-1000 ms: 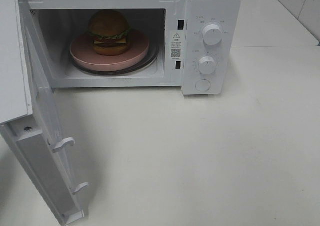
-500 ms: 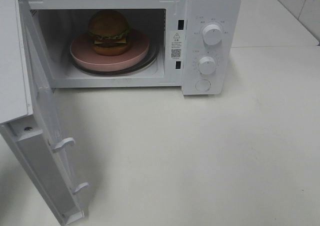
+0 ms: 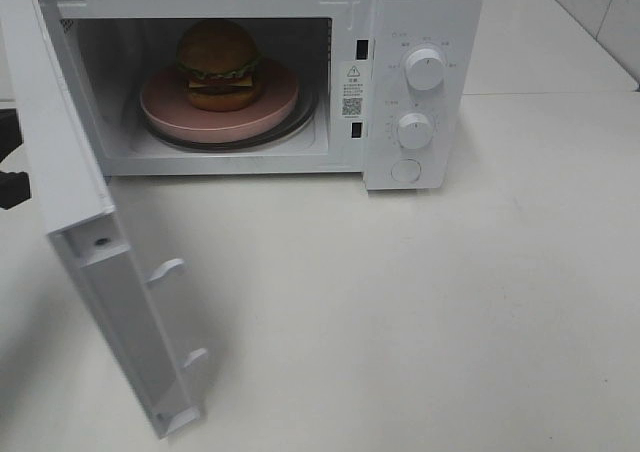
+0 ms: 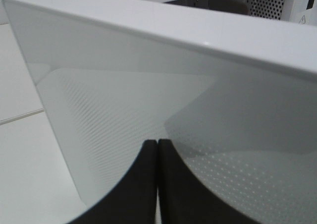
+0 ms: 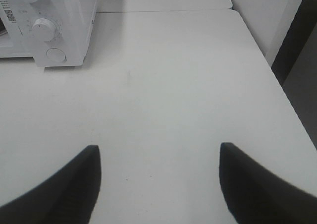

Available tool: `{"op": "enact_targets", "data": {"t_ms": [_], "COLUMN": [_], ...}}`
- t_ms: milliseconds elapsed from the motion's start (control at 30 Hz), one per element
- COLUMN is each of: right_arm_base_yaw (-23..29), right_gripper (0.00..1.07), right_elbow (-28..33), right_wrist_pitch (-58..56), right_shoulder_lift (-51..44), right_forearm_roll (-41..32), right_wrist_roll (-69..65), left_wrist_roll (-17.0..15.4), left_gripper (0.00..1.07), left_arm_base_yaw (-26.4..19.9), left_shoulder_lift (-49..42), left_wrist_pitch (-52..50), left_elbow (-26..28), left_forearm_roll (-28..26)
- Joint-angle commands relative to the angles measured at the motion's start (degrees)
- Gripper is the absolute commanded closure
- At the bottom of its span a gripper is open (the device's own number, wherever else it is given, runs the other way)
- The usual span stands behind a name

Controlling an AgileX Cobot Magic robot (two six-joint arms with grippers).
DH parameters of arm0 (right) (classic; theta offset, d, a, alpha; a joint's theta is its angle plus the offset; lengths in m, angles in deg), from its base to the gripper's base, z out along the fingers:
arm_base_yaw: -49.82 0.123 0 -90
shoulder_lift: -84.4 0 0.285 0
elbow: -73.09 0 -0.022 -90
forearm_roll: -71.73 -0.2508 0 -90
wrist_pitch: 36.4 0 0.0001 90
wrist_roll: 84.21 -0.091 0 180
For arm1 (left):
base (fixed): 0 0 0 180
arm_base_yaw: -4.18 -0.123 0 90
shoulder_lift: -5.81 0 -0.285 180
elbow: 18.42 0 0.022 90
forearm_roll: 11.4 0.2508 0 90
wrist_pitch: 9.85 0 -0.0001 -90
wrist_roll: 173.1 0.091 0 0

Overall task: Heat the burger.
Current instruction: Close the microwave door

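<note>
Burger (image 3: 218,64) sits on a pink plate (image 3: 160,112) inside the microwave (image 3: 425,17) in the high view, with the door (image 3: 115,272) standing open over the counter (image 3: 400,302). Left wrist view: left fingers (image 4: 146,184) pressed together, empty, just beside the door's outer face. Right wrist view: right fingers (image 5: 69,184) spread wide, holding nothing, above the counter.

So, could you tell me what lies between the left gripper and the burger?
The open microwave door: the left wrist view shows the left gripper facing its outer face; the burger sits inside.
</note>
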State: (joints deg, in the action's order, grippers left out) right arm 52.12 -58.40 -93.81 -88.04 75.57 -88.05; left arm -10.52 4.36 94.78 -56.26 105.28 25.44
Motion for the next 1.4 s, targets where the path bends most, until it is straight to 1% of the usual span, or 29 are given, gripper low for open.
{"op": "enact_targets", "data": {"t_ms": [33,100,133,167,200,300,333,400,467,533,567,600,667,867,900,933,967,1000,1033,1100,1300,1367,1400], "right_arm_base_yaw": [-0.3,-0.3,-0.3,-0.3,-0.3,-0.3,-0.3,-0.3,-0.3,-0.3,-0.3,-0.3,-0.3,-0.3,-0.3,-0.3,-0.3,-0.3,-0.3,-0.3,-0.3,-0.3,-0.3], "right_gripper": [0.41,0.41,0.41,0.41,0.41,0.41,0.41,0.41,0.41,0.41,0.41,0.41,0.41,0.41,0.41,0.41,0.41,0.41,0.41,0.41,0.41,0.41,0.41], "right_elbow": [0.2,0.2,0.2,0.2,0.2,0.2,0.2,0.2,0.2,0.2,0.2,0.2,0.2,0.2,0.2,0.2,0.2,0.2,0.2,0.2,0.2,0.2,0.2], "right_wrist_pitch": [0.1,0.1,0.1,0.1,0.1,0.1,0.1,0.1,0.1,0.1,0.1,0.1,0.1,0.1,0.1,0.1,0.1,0.1,0.1,0.1,0.1,0.1,0.1], "right_shoulder_lift": [-1.5,-1.5,-1.5,-1.5,-1.5,-1.5,-1.5,-1.5,-1.5,-1.5,-1.5,-1.5,-1.5,-1.5,-1.5,-1.5,-1.5,-1.5,-1.5,-1.5,-1.5,-1.5,-1.5], "right_forearm_roll": [0.1,0.1,0.1,0.1,0.1,0.1,0.1,0.1,0.1,0.1,0.1,0.1,0.1,0.1,0.1,0.1,0.1,0.1,0.1,0.1,0.1,0.1,0.1], "right_wrist_roll": [0.6,0.6,0.6,0.6,0.6,0.6,0.6,0.6,0.6,0.6,0.6,0.6,0.6,0.6,0.6,0.6,0.6,0.6,0.6,0.6,0.6,0.6,0.6], "left_wrist_roll": [-1.3,-1.1,-1.1,-1.0,-0.5,0.1,1.5,1.8,3.0,3.2,3.7,3.7,4.4,4.5,4.9,4.9,5.4,6.6,6.6,8.3,8.4,9.4,9.4], "left_gripper": [1.07,1.07,1.07,1.07,1.07,1.07,1.07,1.07,1.07,1.07,1.07,1.07,1.07,1.07,1.07,1.07,1.07,1.07,1.07,1.07,1.07,1.07,1.07], "left_arm_base_yaw": [1.3,4.9,4.9,5.8,7.4,8.0,9.4,10.2,13.2,13.8,15.2,15.2,16.8,19.2,20.3,20.3,20.9,22.1,22.1,23.8,26.4,27.6,27.6], "left_shoulder_lift": [0.7,3.6,3.6,4.5,6.2,7.1,8.7,9.3,11.7,12.1,13.1,13.1,14.3,16.5,17.2,17.2,17.5,18.1,18.1,19.3,22.1,23.6,23.6], "left_wrist_pitch": [-1.3,-0.9,-0.9,-0.8,-0.8,-0.8,-0.9,-0.9,-1.2,-1.3,-1.3,-1.3,-1.3,-1.4,-1.3,-1.3,-1.3,-1.3,-1.3,-1.3,-1.3,-1.3,-1.3], "left_elbow": [2.2,5.0,5.0,5.7,6.9,7.3,8.4,8.8,11.2,11.7,12.7,12.7,14.0,16.2,17.1,17.1,17.3,18.0,18.0,19.5,22.4,24.4,24.4], "left_forearm_roll": [1.0,0.1,0.1,-0.7,-2.6,-3.7,-5.4,-5.9,-8.6,-9.4,-10.9,-10.9,-12.7,-14.6,-16.6,-16.6,-17.4,-19.2,-19.2,-21.4,-24.3,-26.8,-26.8]}}
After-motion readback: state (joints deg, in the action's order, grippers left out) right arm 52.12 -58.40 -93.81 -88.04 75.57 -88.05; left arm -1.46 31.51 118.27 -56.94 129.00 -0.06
